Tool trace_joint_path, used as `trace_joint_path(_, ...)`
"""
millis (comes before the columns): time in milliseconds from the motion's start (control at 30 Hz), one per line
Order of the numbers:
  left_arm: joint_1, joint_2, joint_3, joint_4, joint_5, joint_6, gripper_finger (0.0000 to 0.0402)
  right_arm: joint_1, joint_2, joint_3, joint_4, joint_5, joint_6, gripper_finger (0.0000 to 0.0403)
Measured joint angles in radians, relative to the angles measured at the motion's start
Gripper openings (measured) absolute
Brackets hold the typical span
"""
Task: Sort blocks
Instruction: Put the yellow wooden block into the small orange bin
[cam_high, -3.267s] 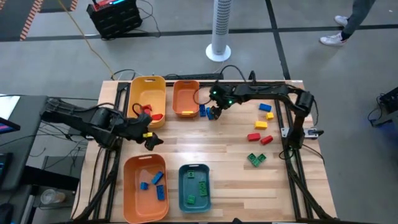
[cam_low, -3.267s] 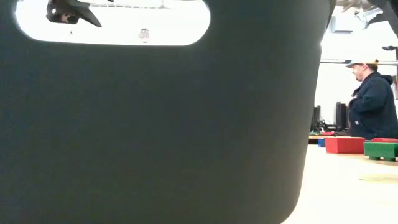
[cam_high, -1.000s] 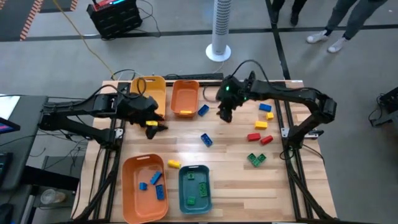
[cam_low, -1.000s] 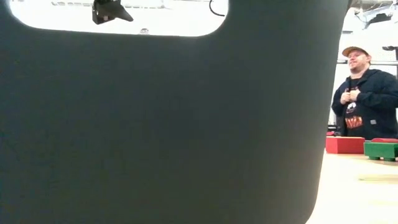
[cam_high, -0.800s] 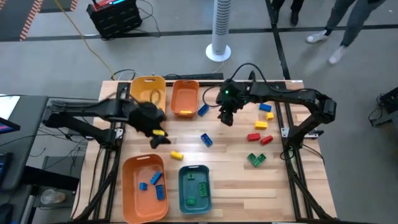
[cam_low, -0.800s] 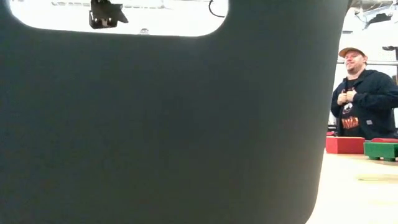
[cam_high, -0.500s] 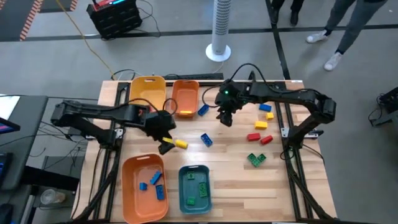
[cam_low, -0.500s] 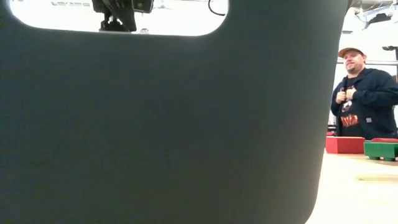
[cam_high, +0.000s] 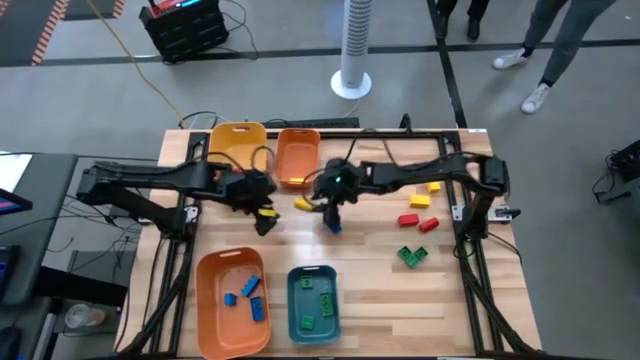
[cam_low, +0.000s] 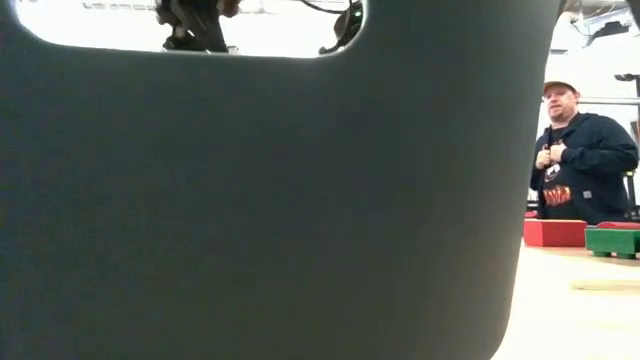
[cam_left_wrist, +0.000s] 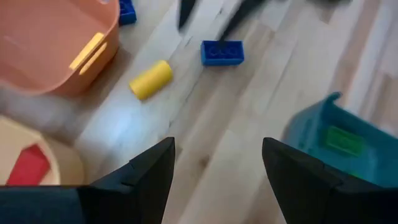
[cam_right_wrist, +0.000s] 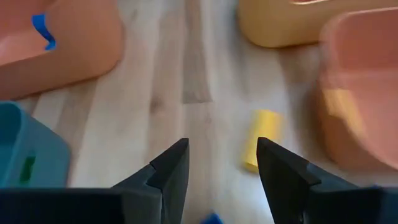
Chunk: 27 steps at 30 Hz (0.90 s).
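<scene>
A blue block (cam_left_wrist: 222, 53) lies on the wood mid-table, and my right gripper (cam_high: 330, 212) hangs part open well above it, touching nothing. A yellow block (cam_high: 303, 204) lies a little to its left, on the side of the far orange bin (cam_high: 298, 155). My left gripper (cam_high: 264, 218) stands open and empty left of both blocks, pointing down at a slant toward them. More blocks lie at the right: yellow (cam_high: 420, 200), red (cam_high: 408, 220) and green (cam_high: 412, 255). Another blue block (cam_left_wrist: 126, 9) sits beside the far orange bin.
A yellow bin (cam_high: 237, 145) holding a red block stands at the far left. At the near edge, an orange bin (cam_high: 210, 300) holds blue blocks and a teal bin (cam_high: 296, 310) holds green ones. A dark bin wall (cam_low: 270, 200) fills the low view; a person stands beyond the table.
My right gripper has risen and gone toward the table's left and near edges and now hangs over the blue block. My left gripper has sunk and gone toward the table's right. The yellow block has travelled from beside the near bins toward the far orange bin.
</scene>
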Motion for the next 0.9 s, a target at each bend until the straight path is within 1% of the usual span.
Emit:
trace_joint_path(100,-0.012,-0.068,0.0,-0.048,-0.008,-0.077,0.0235,0.005,0.032,-0.028,0.083,0.007,0.053,0.0189)
trace_joint_path(233,-0.045,-0.156,0.0,-0.099,-0.071,-0.158,0.0235,0.022,0.017,-0.121,0.222,0.126,0.088,0.018)
trace_joint_path(300,-0.06,-0.184,0.0,-0.125,-0.101,-0.184,0.0235,0.027,0.016,-0.176,0.304,0.146,0.113,0.0177)
trace_joint_path(367,-0.067,-0.206,0.0,-0.133,-0.121,-0.198,0.0235,0.027,0.022,-0.212,0.337,0.147,0.109,0.0175)
trace_joint_path(467,-0.069,-0.218,0.0,-0.151,-0.121,-0.207,0.0235,0.01,0.037,-0.221,0.372,0.161,0.055,0.0177)
trace_joint_path(567,-0.069,-0.22,0.0,-0.165,-0.115,-0.218,0.0235,-0.016,0.038,-0.225,0.365,0.156,0.062,0.0185)
trace_joint_path(700,-0.069,-0.216,0.0,-0.168,-0.108,-0.21,0.0235,-0.035,0.038,-0.222,0.349,0.099,-0.045,0.0212)
trace_joint_path(767,-0.069,-0.214,0.0,-0.167,-0.106,-0.205,0.0235,-0.047,0.039,-0.222,0.306,0.07,-0.055,0.0228)
trace_joint_path(833,-0.069,-0.213,0.0,-0.168,-0.105,-0.201,0.0235,-0.055,0.061,-0.222,0.305,0.019,-0.06,0.0242)
trace_joint_path(900,-0.069,-0.213,0.0,-0.168,-0.104,-0.198,0.0235,-0.06,0.075,-0.225,0.298,-0.004,-0.076,0.0252)
